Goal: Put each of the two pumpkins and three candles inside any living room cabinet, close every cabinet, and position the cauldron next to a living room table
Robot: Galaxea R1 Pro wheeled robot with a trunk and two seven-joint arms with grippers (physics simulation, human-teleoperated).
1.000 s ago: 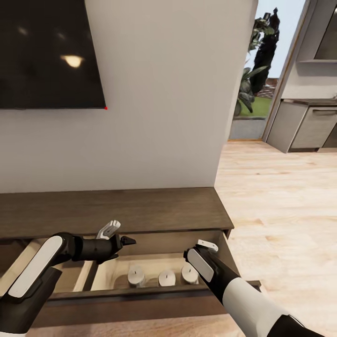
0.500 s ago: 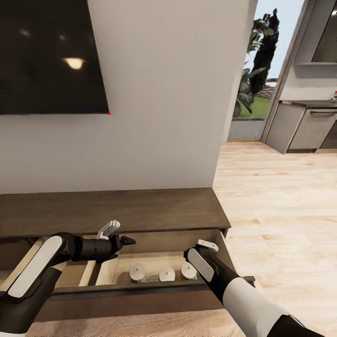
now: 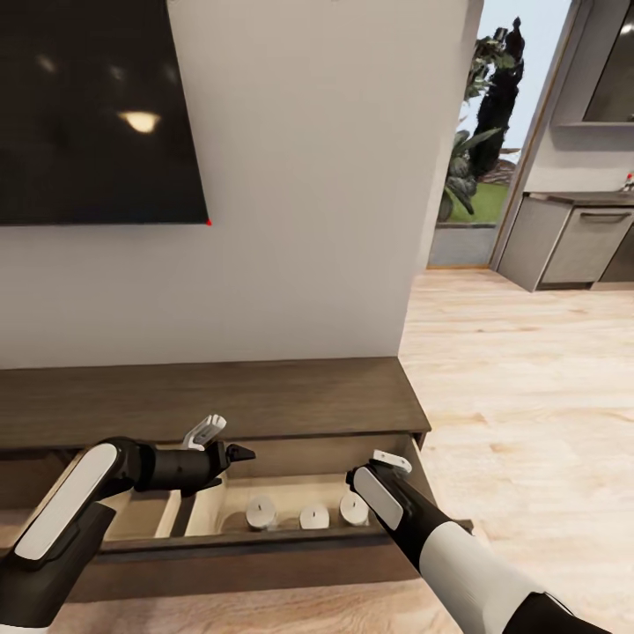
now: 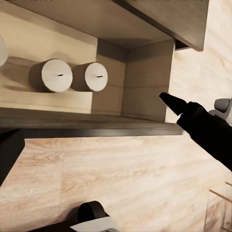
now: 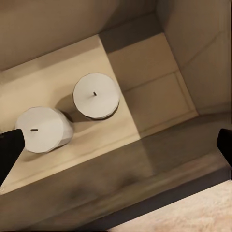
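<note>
Three candles (image 3: 301,515) sit in a row inside the open right-hand drawer (image 3: 264,553) of the cabinet (image 3: 211,396), toward its right end wall; vs a sec ago the view has tilted/pulled back a bit (TV (image 3: 92,110) edge sits lower in frame, less of the drawer interior visible), while the arms look unmoved rel. to the camera, so I read that as the robot backing off, not the candles shifting. Left gripper (image 3: 231,445) hovers over the drawer's left part, jaws spread, nothing betw. them; left wrist cam shows two candles (image 4: 72,76) near the drawer's front panel w/ one black fingertip (image 4: 170,102) well clear of them. Right gripper (image 3: 387,462) hangs just above the drawer's right end near the rightmost candle; right wrist cam shows its tips wide apart at either side of frame, two candles (image 5: 67,113) below, none held. Meaning, as a judgement: candle part looks done; drawer not yet shut, a 2nd drawer (image 3: 145,519) left of it also stands open; pumpkins, cauldron, table can't be located here; next likely step is pushing the drawer fronts in, w/ care that fingers clear the rim first.
</note>
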